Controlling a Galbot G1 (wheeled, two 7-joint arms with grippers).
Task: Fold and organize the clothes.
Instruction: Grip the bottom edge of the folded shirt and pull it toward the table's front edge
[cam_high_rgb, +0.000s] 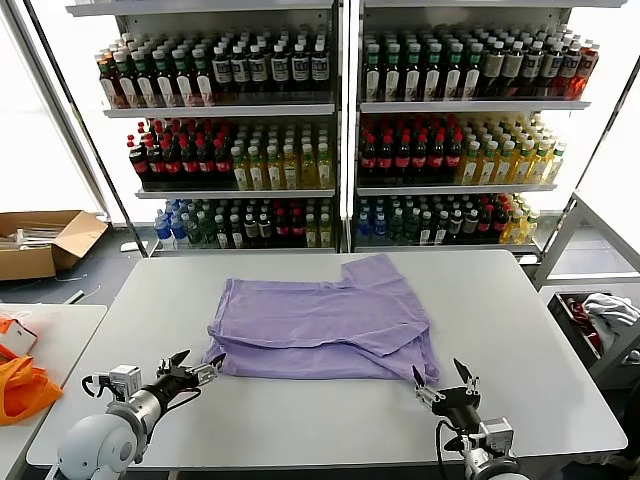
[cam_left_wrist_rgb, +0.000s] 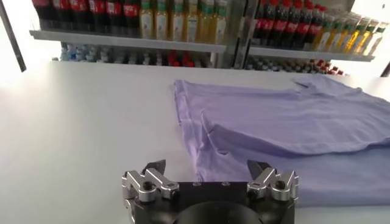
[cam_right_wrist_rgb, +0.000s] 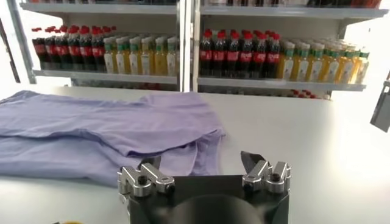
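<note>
Lying folded, the T-shirt (cam_high_rgb: 325, 325) spans between both wide-open end effectors, left (cam_high_rgb: 196, 372) and right (cam_high_rgb: 441, 384), seemingly untouched.

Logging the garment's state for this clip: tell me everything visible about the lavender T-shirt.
The lavender T-shirt is thin, soft-looking fabric, plain on the side showing, with no print visible. It lies flat on the white table, partly folded with one layer lapped over another, and a sleeve points toward the drink shelves. Both open hands, left hand and right hand, sit at its near corners, holding nothing.

Left claw (cam_high_rgb: 196, 365): silver metal knuckles, dark pointed fingertips, black base.
Right claw (cam_high_rgb: 440, 380): same silver links, black tips, black rounded housing.
Arms: pale grey casings, thin black cables.
</note>
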